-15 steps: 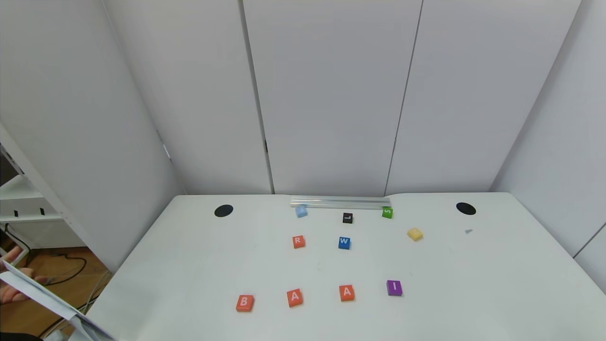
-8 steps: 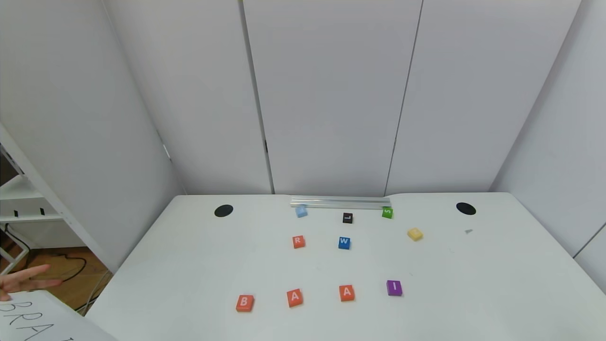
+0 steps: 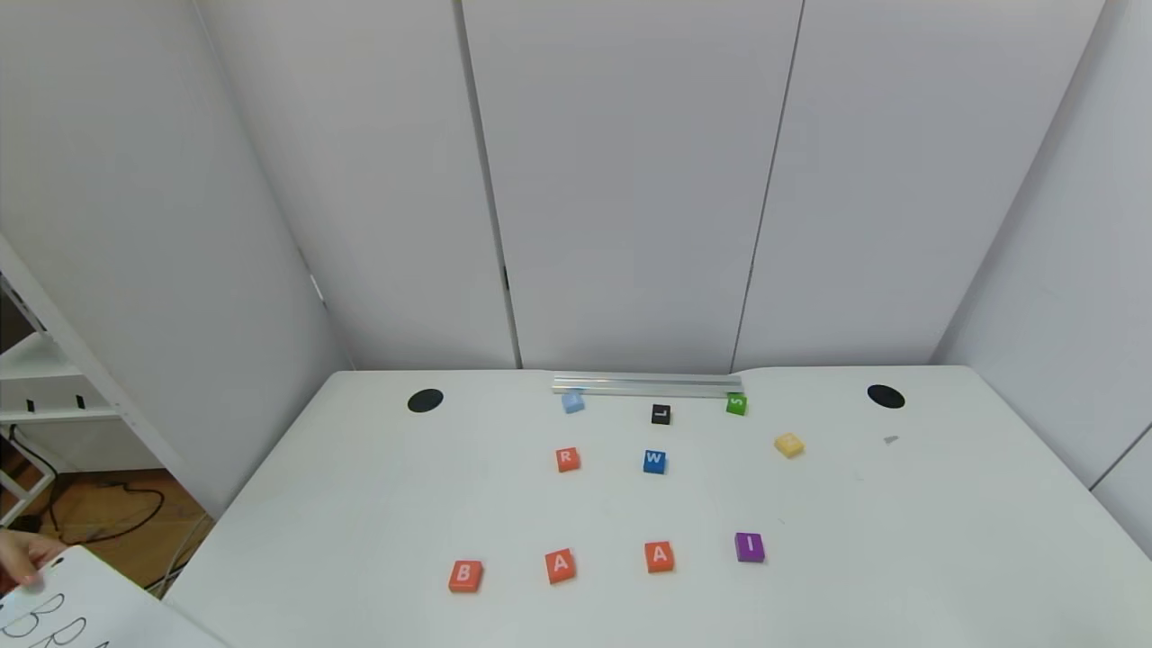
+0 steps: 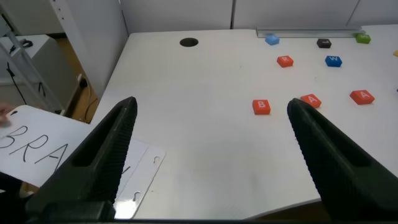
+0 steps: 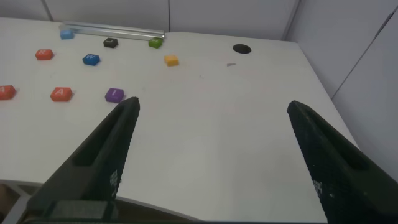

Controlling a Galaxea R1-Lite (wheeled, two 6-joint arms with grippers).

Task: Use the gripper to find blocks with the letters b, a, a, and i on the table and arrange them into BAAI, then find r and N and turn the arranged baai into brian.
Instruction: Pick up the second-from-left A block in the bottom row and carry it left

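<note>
While apart: blocks [image 4: 311, 102], open left hand [image 4: 211, 162].

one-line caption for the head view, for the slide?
B, A, A, I blocks in a near row on the table; r and W wait behind.

Pale-blue tile [image 3: 573, 402] letter too faint to read. Whiteboard [image 3: 63, 612] cut off at corner, writing partly lost. Hand [image 3: 20, 555] mostly out of frame.
</note>
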